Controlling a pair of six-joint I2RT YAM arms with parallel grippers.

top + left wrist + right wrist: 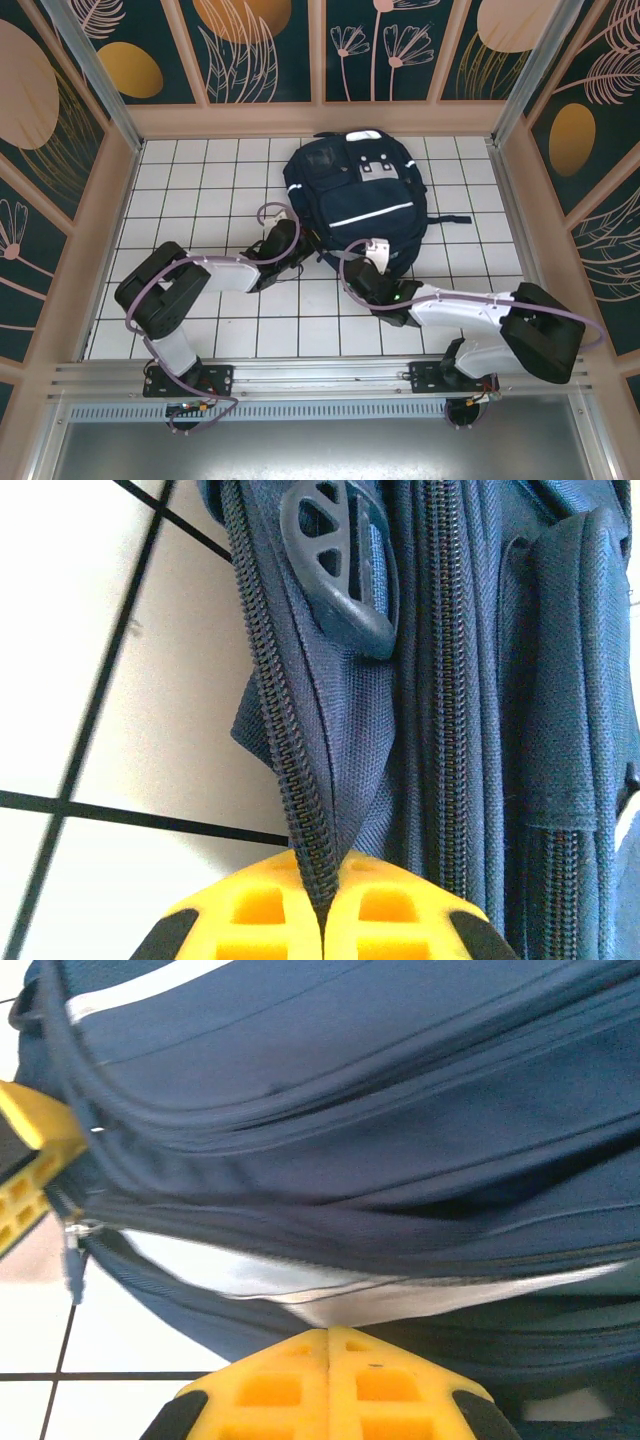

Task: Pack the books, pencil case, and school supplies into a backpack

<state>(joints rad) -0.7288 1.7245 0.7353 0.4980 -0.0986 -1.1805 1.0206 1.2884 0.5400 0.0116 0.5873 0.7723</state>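
The navy backpack lies flat in the middle of the tiled table, its white stripes facing up. My left gripper is at its near left edge, shut on the backpack's zipper seam, which rises from between the yellow fingertips. A dark rubber pull tab sits just beyond. My right gripper is at the near edge, shut on a pale fold of the backpack. The books, pencil case and school supplies are out of view.
The white tiled table is walled by a pink frame with patterned panels. A metal rail runs along the near edge by the arm bases. A small metal zipper pull hangs at the backpack's left.
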